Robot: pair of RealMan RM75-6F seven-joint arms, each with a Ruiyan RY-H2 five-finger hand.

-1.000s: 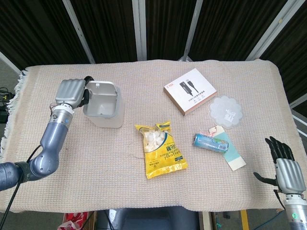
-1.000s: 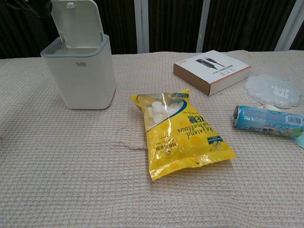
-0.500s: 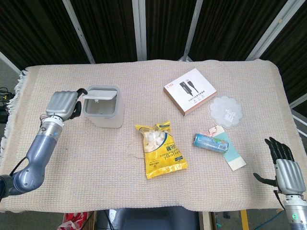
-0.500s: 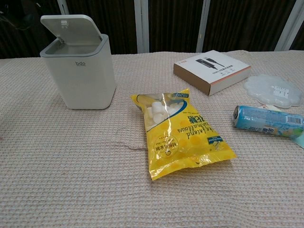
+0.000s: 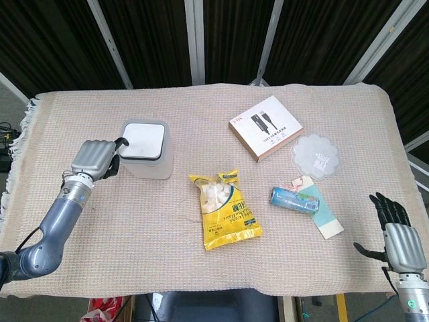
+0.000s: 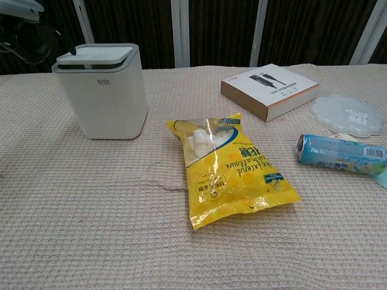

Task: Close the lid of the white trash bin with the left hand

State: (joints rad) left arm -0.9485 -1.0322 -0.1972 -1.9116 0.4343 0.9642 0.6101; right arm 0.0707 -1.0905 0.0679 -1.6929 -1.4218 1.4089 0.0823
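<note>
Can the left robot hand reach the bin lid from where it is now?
Probably yes: the left robot hand sits right beside the white trash bin, level with its lid, and nothing lies between them.

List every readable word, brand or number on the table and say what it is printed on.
"bdo": front of the white bin.
Yellow snack bag: printed text and a round logo, too small and tilted to read.
Cable box: a cable picture, small red mark and lines of text, all blurred.
Blue can: printing not legible.
Round plastic lid: a small label, unreadable.
</note>
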